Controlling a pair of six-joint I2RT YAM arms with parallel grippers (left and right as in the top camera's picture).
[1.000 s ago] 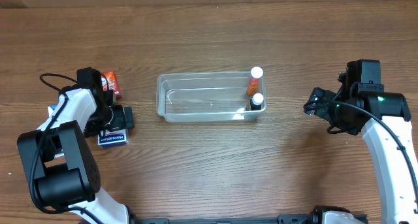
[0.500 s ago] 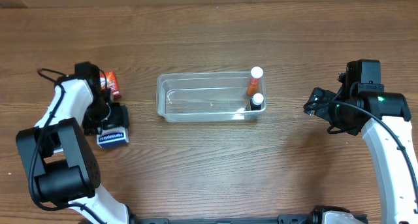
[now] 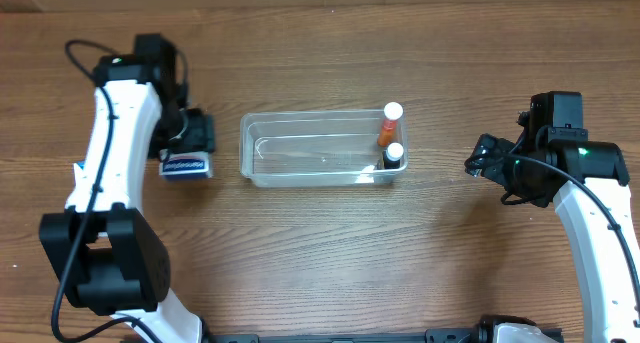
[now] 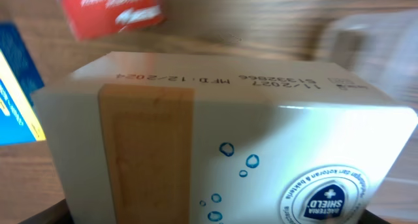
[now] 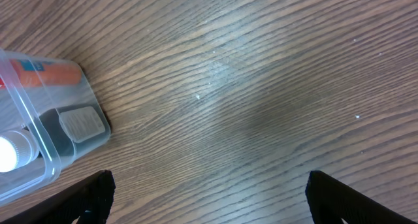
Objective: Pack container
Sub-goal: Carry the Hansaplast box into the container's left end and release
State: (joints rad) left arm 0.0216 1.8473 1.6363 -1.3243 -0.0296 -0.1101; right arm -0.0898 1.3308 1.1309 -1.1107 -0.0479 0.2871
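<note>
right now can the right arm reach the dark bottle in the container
Probably yes: the dark bottle stands at the container's right end, nearest the open right gripper, with only bare table between.

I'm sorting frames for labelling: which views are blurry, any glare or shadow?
Left wrist view: the white cardboard box fills the frame, soft, and the red packet behind it is smeared. Overhead view: sharp, faint glare streaks on the clear plastic rectangular container. Right wrist view: crisp grain on the wooden table, one dim patch.

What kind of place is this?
Probably a robot lab: two robot arms at a wooden table, the left fingers holding a white box beside a clear container with two small bottles.
</note>
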